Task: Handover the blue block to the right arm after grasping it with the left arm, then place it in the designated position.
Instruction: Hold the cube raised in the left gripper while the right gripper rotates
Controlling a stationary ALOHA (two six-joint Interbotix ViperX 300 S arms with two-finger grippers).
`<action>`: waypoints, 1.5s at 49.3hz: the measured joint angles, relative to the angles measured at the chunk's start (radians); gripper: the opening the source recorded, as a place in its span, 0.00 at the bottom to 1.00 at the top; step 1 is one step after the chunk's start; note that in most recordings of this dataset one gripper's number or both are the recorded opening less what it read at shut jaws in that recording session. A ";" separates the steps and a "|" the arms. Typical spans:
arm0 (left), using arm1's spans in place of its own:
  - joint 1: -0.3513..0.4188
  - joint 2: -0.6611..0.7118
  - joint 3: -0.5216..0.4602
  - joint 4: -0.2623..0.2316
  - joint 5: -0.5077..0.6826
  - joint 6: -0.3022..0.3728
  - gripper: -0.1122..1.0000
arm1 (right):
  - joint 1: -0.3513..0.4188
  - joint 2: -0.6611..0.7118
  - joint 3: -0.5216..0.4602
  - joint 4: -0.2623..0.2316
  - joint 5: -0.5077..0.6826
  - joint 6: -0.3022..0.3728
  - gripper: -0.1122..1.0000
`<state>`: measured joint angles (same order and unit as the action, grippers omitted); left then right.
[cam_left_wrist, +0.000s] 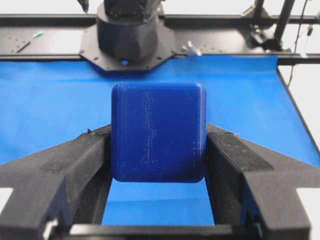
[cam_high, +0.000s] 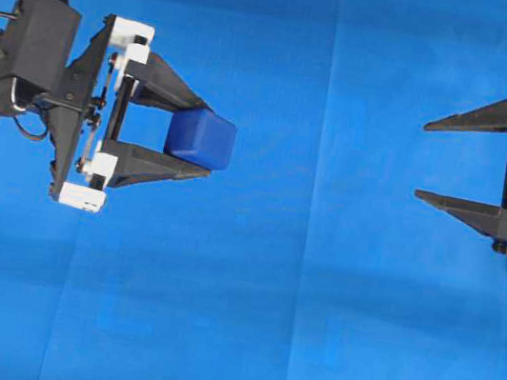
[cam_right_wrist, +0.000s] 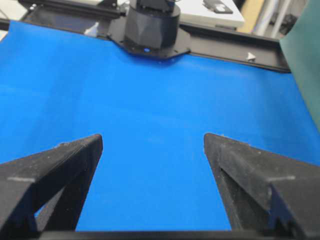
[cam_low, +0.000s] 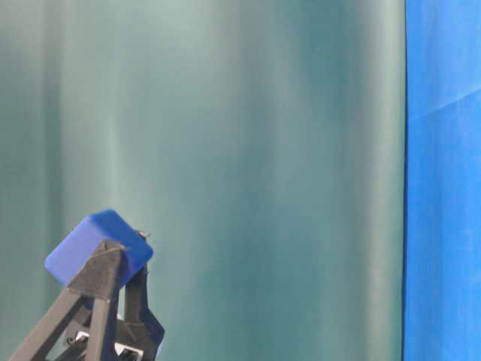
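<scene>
one step looks done: the left arm's gripper (cam_high: 206, 138) pinches the blue block (cam_high: 201, 137) between its fingertips, lifted clear of the blue cloth (cam_high: 292, 312). the right arm's gripper (cam_high: 422, 160) waits well apart on the far side, jaws spread wide and empty. handover and placement are still to come; no designated spot shows.

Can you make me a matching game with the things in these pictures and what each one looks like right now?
Things:
1. blue block
2. left pincer
3. right pincer
4. blue cloth

States:
A. wide open, holding nothing
B. spread flat under both arms
C. squeezed between two black fingers
D. closed on the cube, white end pieces on its rail

Pairs: 1-C, 2-D, 3-A, 4-B
</scene>
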<state>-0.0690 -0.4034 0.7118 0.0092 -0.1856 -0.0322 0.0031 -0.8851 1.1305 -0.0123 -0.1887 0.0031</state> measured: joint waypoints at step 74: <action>-0.009 0.002 0.006 -0.003 -0.018 0.000 0.52 | 0.095 0.023 -0.138 -0.865 0.089 -0.399 0.93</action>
<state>-0.0782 -0.4019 0.7179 0.0061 -0.2040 -0.0322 0.0982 -0.8621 0.9925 -0.8774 -0.0997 -0.3958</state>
